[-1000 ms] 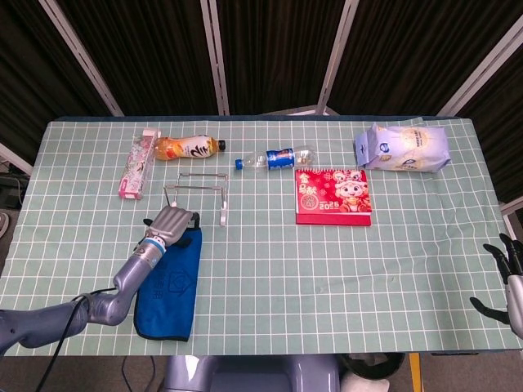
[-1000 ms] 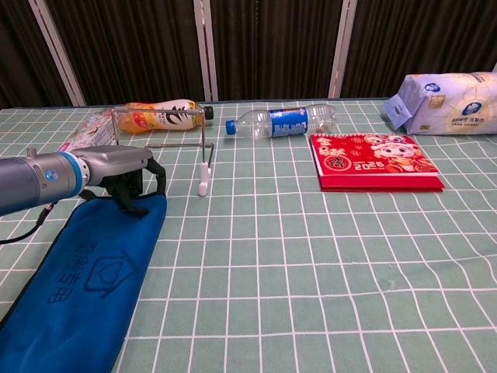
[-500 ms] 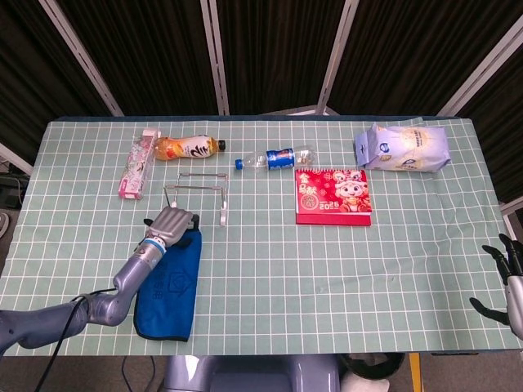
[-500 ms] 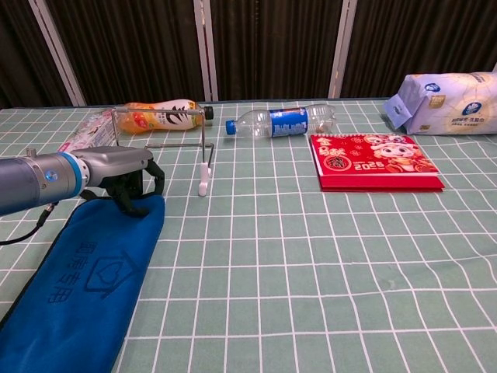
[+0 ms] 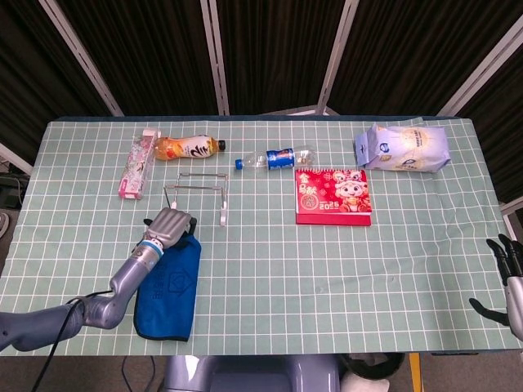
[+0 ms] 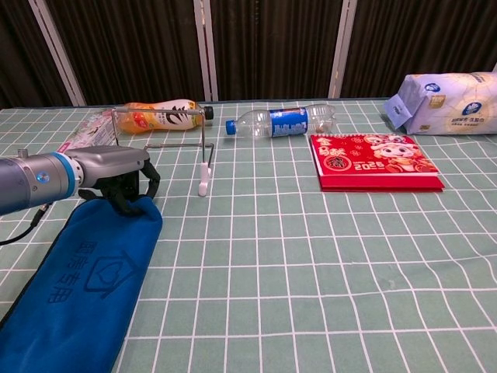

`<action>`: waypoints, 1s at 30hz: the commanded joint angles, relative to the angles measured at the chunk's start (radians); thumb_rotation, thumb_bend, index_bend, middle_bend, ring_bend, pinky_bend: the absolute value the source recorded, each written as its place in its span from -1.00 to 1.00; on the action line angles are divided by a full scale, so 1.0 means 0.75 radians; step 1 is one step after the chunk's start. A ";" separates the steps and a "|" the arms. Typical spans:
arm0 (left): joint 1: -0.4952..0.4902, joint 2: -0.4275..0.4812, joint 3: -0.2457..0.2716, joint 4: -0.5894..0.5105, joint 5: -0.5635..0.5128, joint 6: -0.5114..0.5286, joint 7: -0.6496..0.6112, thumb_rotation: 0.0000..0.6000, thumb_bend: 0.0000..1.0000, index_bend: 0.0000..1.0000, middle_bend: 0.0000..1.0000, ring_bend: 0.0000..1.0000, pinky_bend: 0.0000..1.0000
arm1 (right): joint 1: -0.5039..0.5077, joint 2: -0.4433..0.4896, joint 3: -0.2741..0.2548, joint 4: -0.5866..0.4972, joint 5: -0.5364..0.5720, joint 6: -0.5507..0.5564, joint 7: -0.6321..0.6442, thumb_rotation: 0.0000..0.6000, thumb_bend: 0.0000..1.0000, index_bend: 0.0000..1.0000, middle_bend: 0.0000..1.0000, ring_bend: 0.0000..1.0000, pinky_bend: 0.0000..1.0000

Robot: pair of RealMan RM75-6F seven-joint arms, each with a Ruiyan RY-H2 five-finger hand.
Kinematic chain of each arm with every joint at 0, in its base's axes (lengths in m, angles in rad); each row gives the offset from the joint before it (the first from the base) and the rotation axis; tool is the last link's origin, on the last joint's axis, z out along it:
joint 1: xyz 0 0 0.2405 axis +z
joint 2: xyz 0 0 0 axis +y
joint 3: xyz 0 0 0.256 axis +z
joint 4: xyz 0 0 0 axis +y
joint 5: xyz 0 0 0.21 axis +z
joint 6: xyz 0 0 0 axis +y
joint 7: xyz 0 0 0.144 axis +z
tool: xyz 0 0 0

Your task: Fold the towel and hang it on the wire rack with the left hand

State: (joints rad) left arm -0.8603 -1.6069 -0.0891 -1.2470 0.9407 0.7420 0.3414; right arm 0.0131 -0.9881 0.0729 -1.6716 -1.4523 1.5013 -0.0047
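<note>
A blue towel (image 5: 170,282) lies folded lengthwise at the table's front left, its long side running away from me; the chest view shows it as a blue towel (image 6: 78,287) with a stitched logo. My left hand (image 5: 167,226) sits on its far end, fingers curled down over the edge and gripping it. In the chest view that left hand (image 6: 116,175) holds the bunched, rounded far edge. The wire rack (image 5: 200,189) stands just beyond the hand; in the chest view the wire rack (image 6: 167,144) is a little to its right. My right hand (image 5: 511,278) hangs off the table's right edge, fingers spread, holding nothing.
Behind the rack lie a pink packet (image 5: 137,167), an orange tea bottle (image 5: 188,148) and a clear water bottle (image 5: 278,158). A red calendar (image 5: 333,196) lies mid-table and a blue-white bag (image 5: 402,148) sits at the back right.
My left hand has shifted slightly left and nearer, drawing the towel's far edge with it so the corner rounds and bunches. The right hand has barely moved.
</note>
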 commanded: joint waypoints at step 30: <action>0.058 0.533 -0.077 -0.909 -0.050 0.613 0.593 1.00 0.55 0.66 0.96 0.82 1.00 | -0.026 0.022 -0.009 -0.016 -0.048 0.059 0.042 1.00 -1.00 -0.84 -1.00 -1.00 -1.00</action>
State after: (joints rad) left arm -0.8139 -1.2468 -0.1214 -1.8722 0.9276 1.1414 0.7246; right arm -0.0058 -0.9725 0.0661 -1.6840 -1.4869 1.5440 0.0250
